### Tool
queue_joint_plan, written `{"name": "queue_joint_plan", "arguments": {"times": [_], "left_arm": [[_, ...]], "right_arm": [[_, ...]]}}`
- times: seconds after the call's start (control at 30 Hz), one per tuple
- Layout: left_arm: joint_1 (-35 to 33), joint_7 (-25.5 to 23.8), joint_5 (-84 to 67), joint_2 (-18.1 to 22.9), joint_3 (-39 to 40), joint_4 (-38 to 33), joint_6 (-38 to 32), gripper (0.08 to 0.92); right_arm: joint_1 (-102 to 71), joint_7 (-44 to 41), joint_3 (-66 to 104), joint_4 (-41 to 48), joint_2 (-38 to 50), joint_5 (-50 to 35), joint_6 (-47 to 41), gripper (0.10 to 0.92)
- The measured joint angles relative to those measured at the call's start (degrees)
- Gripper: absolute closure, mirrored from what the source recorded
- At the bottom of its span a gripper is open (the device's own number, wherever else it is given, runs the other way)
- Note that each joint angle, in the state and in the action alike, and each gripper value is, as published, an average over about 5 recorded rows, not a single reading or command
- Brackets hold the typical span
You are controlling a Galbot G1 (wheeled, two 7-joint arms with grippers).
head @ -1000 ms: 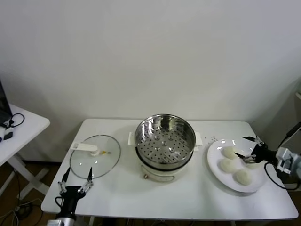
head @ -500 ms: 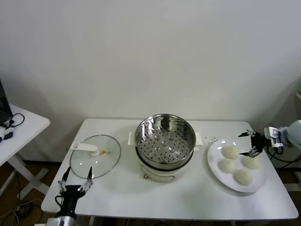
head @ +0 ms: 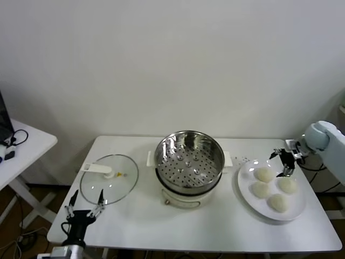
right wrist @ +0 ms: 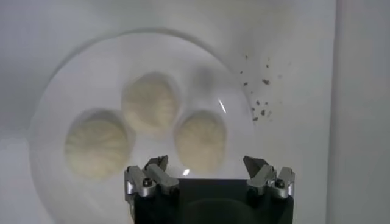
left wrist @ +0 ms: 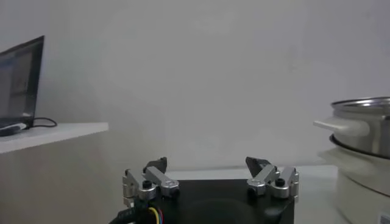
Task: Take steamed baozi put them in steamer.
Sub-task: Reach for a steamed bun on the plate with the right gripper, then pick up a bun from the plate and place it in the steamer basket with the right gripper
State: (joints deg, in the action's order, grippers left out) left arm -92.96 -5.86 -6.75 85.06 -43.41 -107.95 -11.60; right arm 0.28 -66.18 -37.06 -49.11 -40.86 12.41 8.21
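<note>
Four cream-white steamed baozi (head: 264, 174) lie on a white plate (head: 247, 198) at the table's right. The shiny steamer (head: 190, 159) stands empty at the table's middle on its white cooker base. My right gripper (head: 283, 163) is open and empty, hovering above the plate's far right part. The right wrist view looks straight down on the plate (right wrist: 73, 79): three baozi show, and the nearest baozi (right wrist: 201, 139) lies just ahead of the open right gripper (right wrist: 206, 163). My left gripper (head: 83, 208) is open and idle at the table's front left edge.
A flat glass lid (head: 109, 178) lies left of the steamer. Dark crumbs (right wrist: 259, 91) dot the table beside the plate. A side table with a laptop (left wrist: 21, 79) stands far left. In the left wrist view the steamer (left wrist: 365, 115) shows off to one side of the left gripper (left wrist: 209, 164).
My right arm has swung back; its gripper came down and shifted slightly toward the plate's far side, staying open and empty. The baozi and the left arm have not moved.
</note>
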Motion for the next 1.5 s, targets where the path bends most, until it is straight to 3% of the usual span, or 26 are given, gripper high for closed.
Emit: {"name": "queue_joint_plan", "arguments": {"times": [1.07, 1.5], "left_arm": [[-0.9, 1.5, -0.5, 0.4, 0.0, -0.1, 2.1, 0.177], [-1.1, 1.7, -0.5, 0.6, 0.1, -0.1, 2.1, 0.177]], "right_arm": [[-2.9, -1.2, 7.1, 14.5, -11.8, 13.9, 4.5, 0.204], [-3.1, -1.2, 9.3, 16.0, -12.9, 15.5, 5.0, 0.328]]}}
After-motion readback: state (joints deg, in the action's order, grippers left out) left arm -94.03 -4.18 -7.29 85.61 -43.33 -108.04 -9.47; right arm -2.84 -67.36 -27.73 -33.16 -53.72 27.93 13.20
